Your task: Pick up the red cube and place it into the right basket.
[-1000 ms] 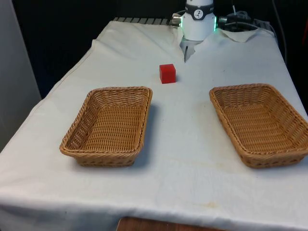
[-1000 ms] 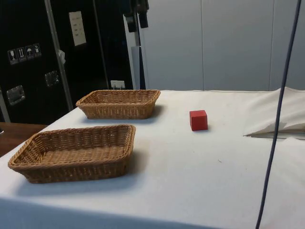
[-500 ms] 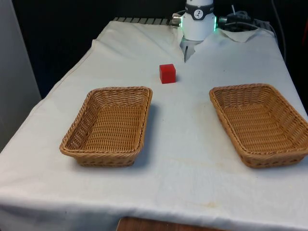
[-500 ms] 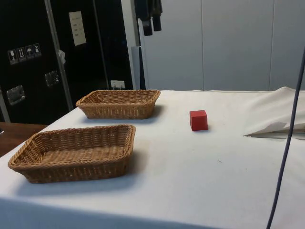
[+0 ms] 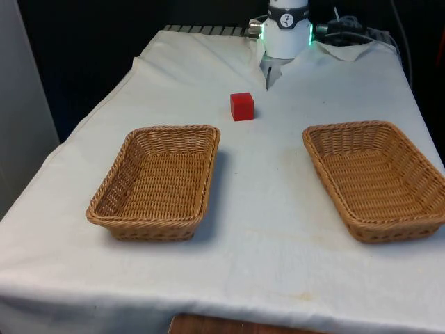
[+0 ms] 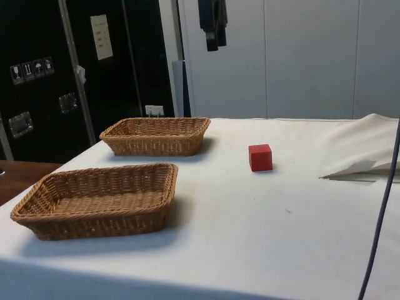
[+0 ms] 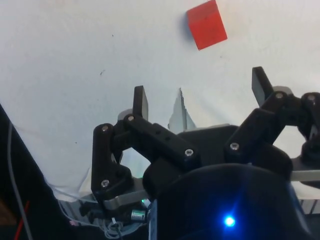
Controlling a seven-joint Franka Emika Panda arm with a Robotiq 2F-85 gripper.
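Observation:
A red cube (image 5: 242,106) rests on the white cloth between the two wicker baskets, nearer the far end of the table; it also shows in the side view (image 6: 260,157) and the wrist view (image 7: 206,24). The right basket (image 5: 410,217) lies at the front view's right, and appears as the nearer basket from the side. My gripper (image 6: 213,44) hangs high above the table, well clear of the cube. In the wrist view the gripper (image 7: 201,90) is open with nothing between its fingers (image 7: 141,101).
The left basket (image 5: 110,211) lies at the front view's left, farther in the side view (image 6: 37,215). The arm's base (image 5: 286,35) stands at the far end, with a fold of cloth (image 6: 362,165) near it. A cable (image 6: 382,187) hangs in the side view's foreground.
Over the last second my gripper has travelled, high up, towards the side view's right, coming nearer above the cube. The cube and both baskets have stayed put.

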